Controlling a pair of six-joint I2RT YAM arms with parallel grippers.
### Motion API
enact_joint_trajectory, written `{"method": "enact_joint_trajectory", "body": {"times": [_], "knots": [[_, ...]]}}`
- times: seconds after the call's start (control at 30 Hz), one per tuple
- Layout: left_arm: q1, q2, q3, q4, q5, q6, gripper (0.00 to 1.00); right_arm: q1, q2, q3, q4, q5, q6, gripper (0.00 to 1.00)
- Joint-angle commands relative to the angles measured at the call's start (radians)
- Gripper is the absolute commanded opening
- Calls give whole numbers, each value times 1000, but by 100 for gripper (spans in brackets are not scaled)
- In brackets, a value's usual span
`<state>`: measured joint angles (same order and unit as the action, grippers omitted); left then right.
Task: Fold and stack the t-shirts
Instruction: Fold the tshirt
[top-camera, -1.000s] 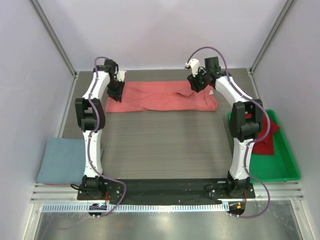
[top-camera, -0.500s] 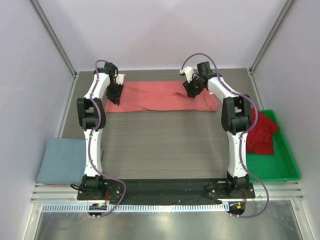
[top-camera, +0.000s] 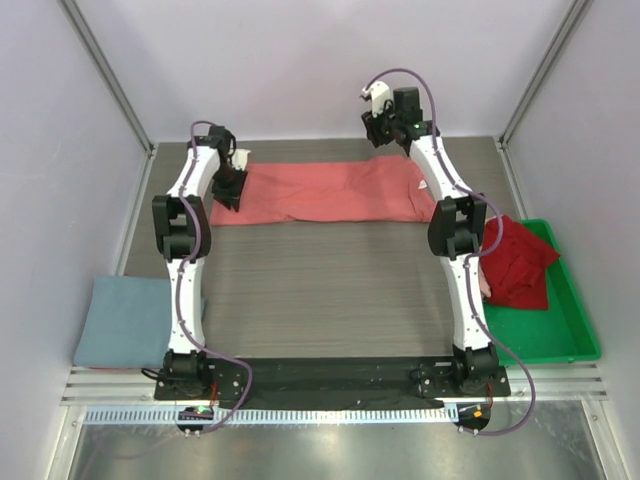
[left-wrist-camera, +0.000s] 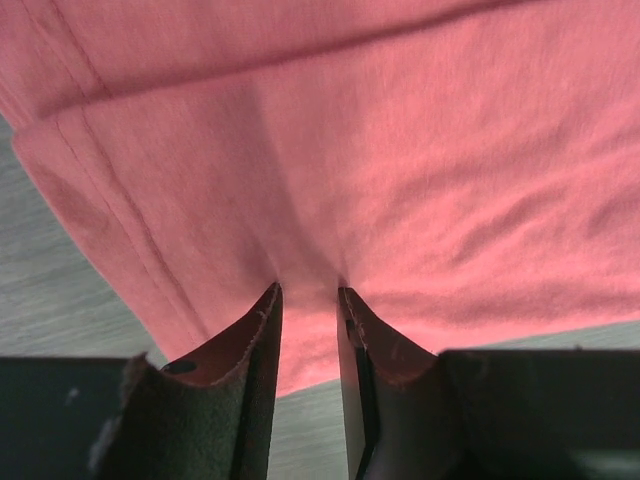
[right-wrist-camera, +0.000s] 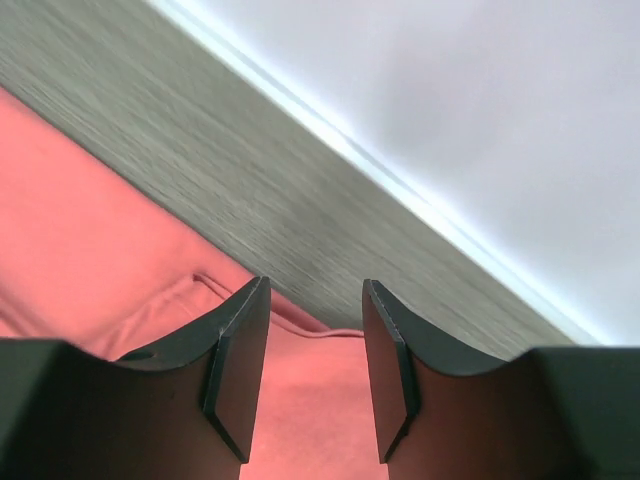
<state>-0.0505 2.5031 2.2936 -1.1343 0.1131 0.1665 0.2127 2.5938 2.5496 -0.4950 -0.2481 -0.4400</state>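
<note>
A pink t-shirt, folded into a long strip, lies across the back of the table. My left gripper is at its left end, with the jaws slightly open over the cloth near its edge. My right gripper is open and empty, raised above the shirt's back edge near the rear wall. The right wrist view shows pink cloth and bare table below the spread fingers. A blue folded t-shirt lies at the front left. A dark red t-shirt lies crumpled in the green tray.
The green tray stands at the right edge beside the right arm's base. The rear wall and side posts stand close behind both grippers. Grey table shows between the pink shirt and the arm bases.
My right gripper has left the right part of the pink shirt and has risen back toward the rear wall, open. The left gripper has stayed at the shirt's left end.
</note>
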Motion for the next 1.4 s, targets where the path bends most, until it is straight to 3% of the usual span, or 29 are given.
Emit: {"method": "enact_joint_trajectory", "body": {"times": [0.0, 0.13, 0.17, 0.27, 0.47, 1.0, 1.1, 1.13, 1.2, 1.23, 1.37], "knots": [[0, -107, -28, -2, 5, 21, 30, -1, -197, -76, 52, -12, 73, 48], [0, -188, -77, 20, 39, 96, 34, -4, -447, -447, 84, -51, 0, 48], [-2, -254, -150, 48, 43, 125, 36, -3, -481, -580, 102, -54, -9, 48], [-14, -343, -297, 131, 45, 301, 42, -3, -584, -745, 118, -52, 6, 48], [-38, -336, -313, -47, -7, 565, 50, 2, -669, -877, 102, -69, 30, 49], [-43, -113, -183, -45, -167, 660, 48, 4, -748, -956, 81, -54, 3, 50], [-43, -89, -166, -64, -168, 657, 39, 5, -759, -971, 78, -51, 0, 50], [-43, -87, -163, -73, -162, 653, 29, 4, -761, -973, 78, -49, -3, 50], [-45, -105, -177, -88, -159, 648, 19, 4, -767, -980, 78, -42, -11, 50], [-45, -118, -209, -94, -153, 639, 12, 5, -767, -983, 78, -24, -12, 50], [-57, -255, -374, -105, -127, 620, 1, -2, -750, -1000, 81, 13, -28, 49]]}}
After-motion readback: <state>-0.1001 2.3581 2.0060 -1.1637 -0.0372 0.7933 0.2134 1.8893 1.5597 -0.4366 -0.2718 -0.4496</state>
